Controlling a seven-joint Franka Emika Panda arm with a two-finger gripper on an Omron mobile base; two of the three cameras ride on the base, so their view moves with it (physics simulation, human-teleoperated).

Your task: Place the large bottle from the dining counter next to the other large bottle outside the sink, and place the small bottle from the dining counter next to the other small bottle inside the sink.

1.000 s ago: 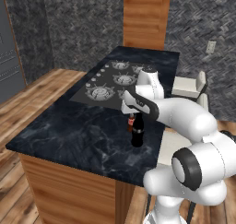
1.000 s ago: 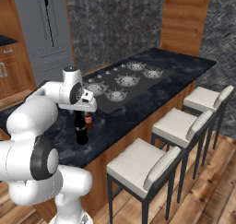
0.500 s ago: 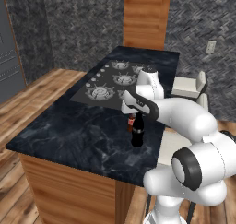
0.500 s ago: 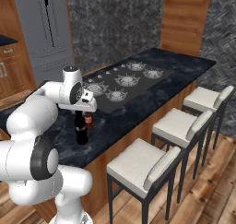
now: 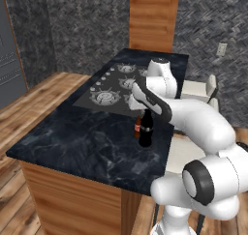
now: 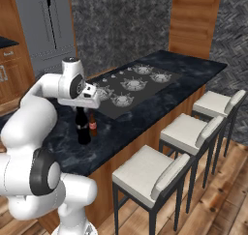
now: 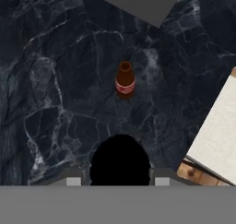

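Note:
Just above the dark marble dining counter [image 5: 72, 137] hangs the large bottle [image 5: 146, 132], dark, also in the right base view [image 6: 83, 130]. My gripper [image 5: 147, 115] comes down over its top and is shut on its neck. In the hand view the bottle's black top [image 7: 120, 159] sits between my fingertips [image 7: 73, 178]. The small bottle [image 7: 125, 80], brown with a red band, stands upright just beside the large one [image 5: 137, 127] [image 6: 93, 127], apart from my gripper. The sink is out of view.
A grey cooktop [image 5: 121, 86] with several burners lies on the counter beyond the bottles. White-cushioned stools [image 6: 145, 173] line the counter's edge, and one seat [image 7: 216, 135] shows in the hand view. A wooden column [image 5: 154, 16] rises at the counter's far end.
The jaws have closed in on the large bottle's neck. The arm and the large bottle have risen a little; the small bottle stays where it was.

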